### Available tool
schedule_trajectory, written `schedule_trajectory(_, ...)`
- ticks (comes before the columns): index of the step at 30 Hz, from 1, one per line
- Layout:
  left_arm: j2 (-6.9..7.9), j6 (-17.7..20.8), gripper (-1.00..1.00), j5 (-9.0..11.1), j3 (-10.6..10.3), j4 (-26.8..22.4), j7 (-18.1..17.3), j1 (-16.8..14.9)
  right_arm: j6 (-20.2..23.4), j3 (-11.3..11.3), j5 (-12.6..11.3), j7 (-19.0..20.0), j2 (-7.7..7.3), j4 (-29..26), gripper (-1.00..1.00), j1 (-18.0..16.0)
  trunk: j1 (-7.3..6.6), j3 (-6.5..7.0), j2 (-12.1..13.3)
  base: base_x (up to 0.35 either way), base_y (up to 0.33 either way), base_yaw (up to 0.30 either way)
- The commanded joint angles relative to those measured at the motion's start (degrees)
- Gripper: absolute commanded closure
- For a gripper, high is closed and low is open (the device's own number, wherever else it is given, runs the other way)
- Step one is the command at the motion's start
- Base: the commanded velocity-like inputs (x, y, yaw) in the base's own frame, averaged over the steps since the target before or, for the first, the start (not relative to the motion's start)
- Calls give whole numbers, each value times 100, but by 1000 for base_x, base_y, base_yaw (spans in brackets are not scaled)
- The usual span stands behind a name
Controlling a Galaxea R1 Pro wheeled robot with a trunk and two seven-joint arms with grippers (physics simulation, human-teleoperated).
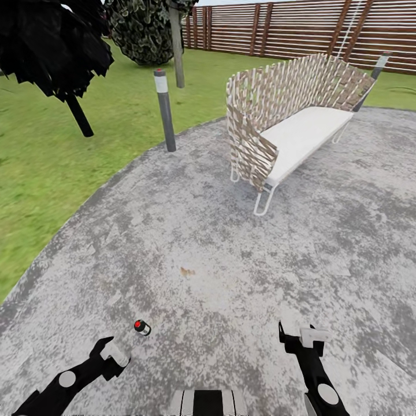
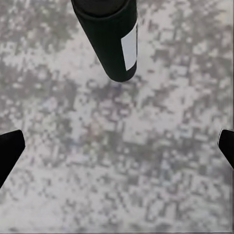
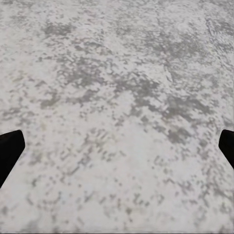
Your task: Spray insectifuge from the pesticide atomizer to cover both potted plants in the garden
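Nearest the robot, both arms reach low over the round grey paved patio (image 1: 190, 231). The left gripper (image 1: 110, 353) hangs at the near left part of the paving, and the left wrist view shows its two dark fingertips (image 2: 9, 151) set wide apart at the picture's sides with nothing between them but mottled grey paving. The right gripper (image 1: 303, 338) hangs at the near right part, its fingertips (image 3: 9, 148) likewise spread wide with only bare paving between them. Just beyond the left gripper the pesticide atomizer, a small dark bottle with a red top (image 1: 141, 327), stands on the paving; the left wrist view shows a dark cylinder with a white patch (image 2: 112, 39) standing ahead of the open fingers, not touching them. A small brownish speck (image 1: 186, 271) lies farther out near the patio's middle. Beyond that, toward the far right of the paving, stands a woven bench with a white seat (image 1: 300, 133) on thin white legs. At the patio's far left edge, where paving meets the green lawn (image 1: 52, 150), rises a tall grey post with a red dot (image 1: 164, 110). On the lawn stand a dark-leaved tree (image 1: 52, 40) and a speckled bush (image 1: 144, 29), with a brown slatted wooden fence (image 1: 289, 29) closing the far side. The potted plants can't be made out here.
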Motion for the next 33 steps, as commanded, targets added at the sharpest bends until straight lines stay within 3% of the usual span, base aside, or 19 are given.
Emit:
schedule_trajectory(1, 1, -25, -100, -36, 0, -1, -2, -3, -14, 6, 2, -20, -1, 1, -100, -2, 1, -36, -3, 0, 0, 0)
schedule_trajectory(33, -21, -21, -100, -39, -35, -1, 9, -4, -6, 4, 16, -20, -1, -30, -100, -2, 4, -79, -4, 14, 0, 0)
